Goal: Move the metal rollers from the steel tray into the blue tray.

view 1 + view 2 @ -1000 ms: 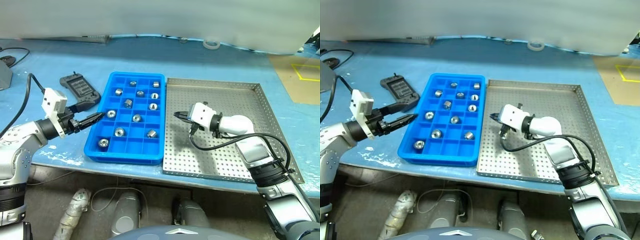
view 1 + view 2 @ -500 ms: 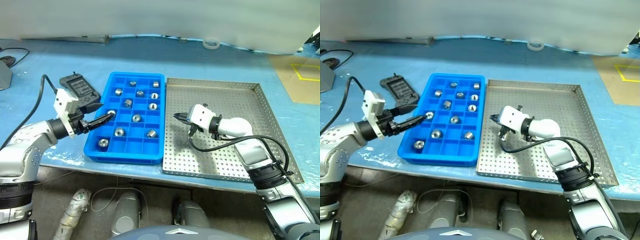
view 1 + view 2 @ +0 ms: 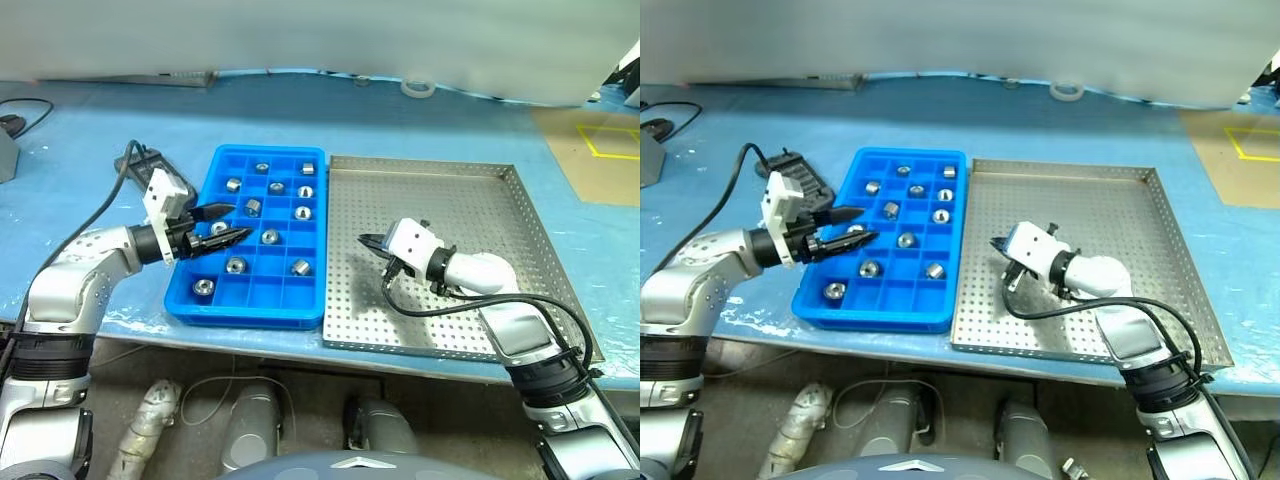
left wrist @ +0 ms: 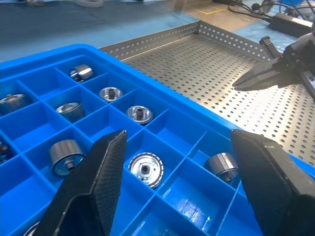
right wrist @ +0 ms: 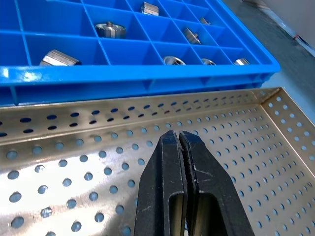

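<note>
Blue table: blue tray carries no readable writing.

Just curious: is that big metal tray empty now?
Empty, as far as visible: the steel tray shows bare perforated floor; the metal rollers sit in the blue tray.

A dark grey handheld controller lies on the blue table cover, toward the left side, with a black cable curling at the far left edge. A white tape roll sits at the far side, and a tan table patch with yellow line markings shows at the far right.
</note>
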Tool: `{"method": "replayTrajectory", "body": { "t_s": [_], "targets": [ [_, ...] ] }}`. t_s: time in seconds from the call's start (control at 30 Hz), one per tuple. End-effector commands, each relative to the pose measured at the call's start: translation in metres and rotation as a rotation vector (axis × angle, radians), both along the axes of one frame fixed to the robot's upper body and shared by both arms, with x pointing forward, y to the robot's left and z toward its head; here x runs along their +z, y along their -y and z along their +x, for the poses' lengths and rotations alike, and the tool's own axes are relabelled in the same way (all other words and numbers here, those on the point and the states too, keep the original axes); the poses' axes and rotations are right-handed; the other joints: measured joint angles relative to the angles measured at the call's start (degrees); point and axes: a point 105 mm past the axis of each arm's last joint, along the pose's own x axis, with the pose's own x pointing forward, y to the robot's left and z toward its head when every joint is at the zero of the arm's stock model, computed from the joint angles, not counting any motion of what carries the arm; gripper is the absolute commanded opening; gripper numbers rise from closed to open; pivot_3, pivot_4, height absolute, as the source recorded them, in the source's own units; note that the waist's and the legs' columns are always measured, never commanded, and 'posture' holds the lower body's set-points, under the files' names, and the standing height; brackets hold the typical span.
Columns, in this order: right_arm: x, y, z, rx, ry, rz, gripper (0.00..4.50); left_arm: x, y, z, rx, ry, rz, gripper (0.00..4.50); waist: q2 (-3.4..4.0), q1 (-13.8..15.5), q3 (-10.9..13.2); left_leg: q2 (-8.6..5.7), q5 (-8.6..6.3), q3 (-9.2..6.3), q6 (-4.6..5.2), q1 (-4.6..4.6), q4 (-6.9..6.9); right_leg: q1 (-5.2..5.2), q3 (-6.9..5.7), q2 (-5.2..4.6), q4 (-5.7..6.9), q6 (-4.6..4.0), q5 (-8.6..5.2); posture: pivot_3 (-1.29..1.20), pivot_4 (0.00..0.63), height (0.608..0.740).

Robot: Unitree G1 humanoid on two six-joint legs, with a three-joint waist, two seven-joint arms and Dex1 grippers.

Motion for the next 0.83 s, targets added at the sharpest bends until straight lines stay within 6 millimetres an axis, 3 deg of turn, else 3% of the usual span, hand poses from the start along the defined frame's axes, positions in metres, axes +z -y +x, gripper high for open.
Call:
{"method": "replayTrajectory", "body": {
  "t_s": [0.03,0.47,0.83],
  "targets": [
    [0.014,0.004,-0.003,-0.020,0.056,0.005,0.00,0.005,0.006,0.001,-0.032,0.033,-0.007,3.52,0.00,-0.44,0.00,0.00,0.00,0.00,0.00,0.00,0.00,0.00,0.00,0.00,0.00,0.00,0.00,-0.06,0.150,0.740],
    [0.015,0.015,-0.011,-0.068,0.050,-0.025,0.00,-0.002,0.030,0.006,-0.122,0.010,-0.040,3.52,-0.01,-2.13,-0.01,0.00,-0.01,0.00,0.03,0.01,0.04,0.03,0.01,0.01,0.00,0.00,0.00,-0.14,0.150,0.740],
    [0.011,0.014,-0.019,-0.089,0.037,-0.029,0.00,-0.010,0.037,0.007,-0.164,-0.016,-0.037,3.52,-0.01,-3.06,-0.01,0.00,-0.04,0.01,0.09,0.04,0.03,0.06,0.02,0.01,-0.01,0.00,0.00,-0.17,0.150,0.740]
  ]
}}
